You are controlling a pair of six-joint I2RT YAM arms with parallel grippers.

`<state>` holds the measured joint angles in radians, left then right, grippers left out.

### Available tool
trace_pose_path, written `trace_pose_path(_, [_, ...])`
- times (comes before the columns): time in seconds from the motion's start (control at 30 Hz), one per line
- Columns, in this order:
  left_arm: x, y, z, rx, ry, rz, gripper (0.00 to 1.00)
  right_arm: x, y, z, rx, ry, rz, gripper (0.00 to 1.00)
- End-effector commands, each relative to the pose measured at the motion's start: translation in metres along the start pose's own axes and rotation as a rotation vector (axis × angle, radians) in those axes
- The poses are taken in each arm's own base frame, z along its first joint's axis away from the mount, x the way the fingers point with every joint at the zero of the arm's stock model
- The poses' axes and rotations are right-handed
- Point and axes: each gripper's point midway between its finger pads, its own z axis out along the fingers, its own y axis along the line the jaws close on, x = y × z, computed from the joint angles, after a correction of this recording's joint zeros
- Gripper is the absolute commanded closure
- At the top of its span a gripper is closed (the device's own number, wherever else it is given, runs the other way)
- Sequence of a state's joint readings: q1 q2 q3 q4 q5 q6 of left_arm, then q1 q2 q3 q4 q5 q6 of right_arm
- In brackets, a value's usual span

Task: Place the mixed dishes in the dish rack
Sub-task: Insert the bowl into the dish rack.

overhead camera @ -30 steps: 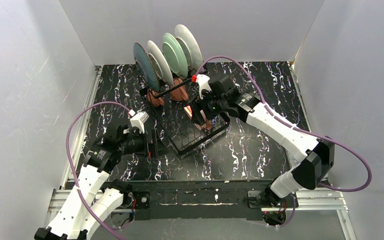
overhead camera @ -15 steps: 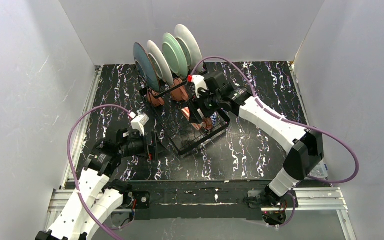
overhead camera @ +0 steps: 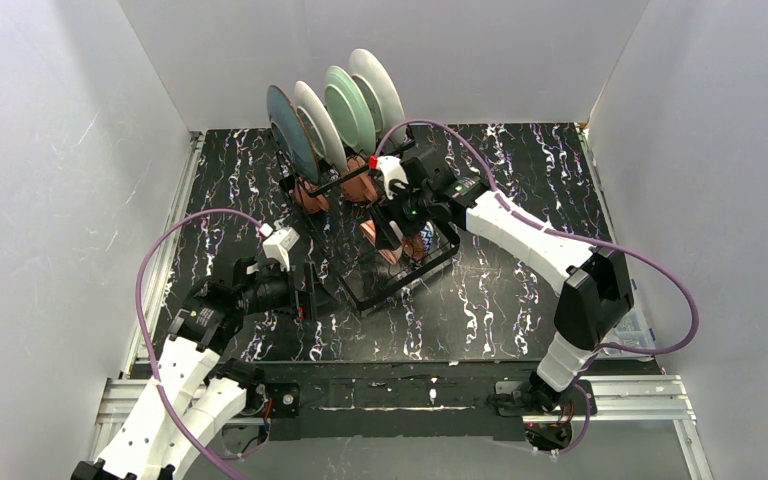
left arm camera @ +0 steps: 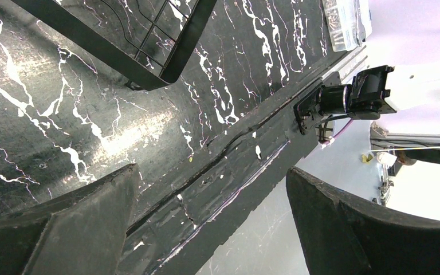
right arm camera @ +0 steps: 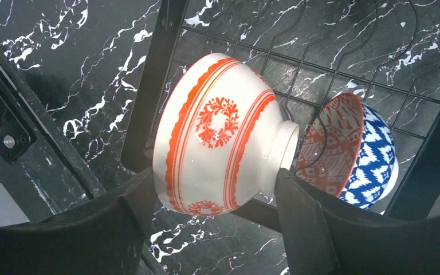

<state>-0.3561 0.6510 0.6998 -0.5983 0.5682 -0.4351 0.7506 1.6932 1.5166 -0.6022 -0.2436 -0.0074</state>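
Black marbled table [overhead camera: 520, 290] veined in white, boxed by plain white walls [overhead camera: 60, 150] on three sides, fills my screens. Two arms are up: the left arm [overhead camera: 190, 340] and the right arm [overhead camera: 530, 235].

I count four plates standing on edge in the upright slots at the far end of the dish rack [overhead camera: 375, 278], beyond both sets of jaws. They are a dark teal plate [overhead camera: 288, 130], a greyish-white plate [overhead camera: 318, 122], a pale green plate [overhead camera: 346, 105] and a white plate [overhead camera: 380, 88]. At their feet I count two terracotta mugs: the first mug [overhead camera: 310, 195] below the teal plate and the second mug [overhead camera: 362, 183] below the green one.

Bowls come to two. The right jaws stand fairly wide and are clamped on the red-patterned bowl [right arm camera: 217, 134]. It lies on its side between them, with its rim against one finger [right arm camera: 91, 229] and its foot ring against the other. It hangs over the wire grid of the rack. The blue-and-white bowl [right arm camera: 349, 149], red-patterned inside, leans on its side in the rack just beyond the jaws, next to the held bowl's foot. I cannot tell whether the two bowls touch.

The left jaws are spread wide with nothing between them, well above bare table. The rack's near corner lies just beyond them, and the table's front edge shows through the gap between the left fingers [left arm camera: 63, 229].
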Motion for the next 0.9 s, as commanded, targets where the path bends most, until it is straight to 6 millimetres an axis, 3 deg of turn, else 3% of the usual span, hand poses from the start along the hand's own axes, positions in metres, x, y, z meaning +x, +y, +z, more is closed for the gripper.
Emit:
trace_pose_path(0.0, [0.002, -0.004, 0.001, 0.03, 0.009, 0.01, 0.02, -0.029, -0.003, -0.002, -0.008, -0.102, -0.043, 0.86])
trace_pose_path(0.4, [0.003, -0.003, 0.002, 0.029, 0.016, 0.006, 0.02, -0.016, -0.017, 0.021, 0.007, -0.063, -0.015, 0.87])
trace_pose_path(0.87, [0.003, -0.002, 0.003, 0.027, 0.024, 0.0, 0.02, 0.0, -0.034, 0.031, 0.085, -0.008, -0.01, 0.87])
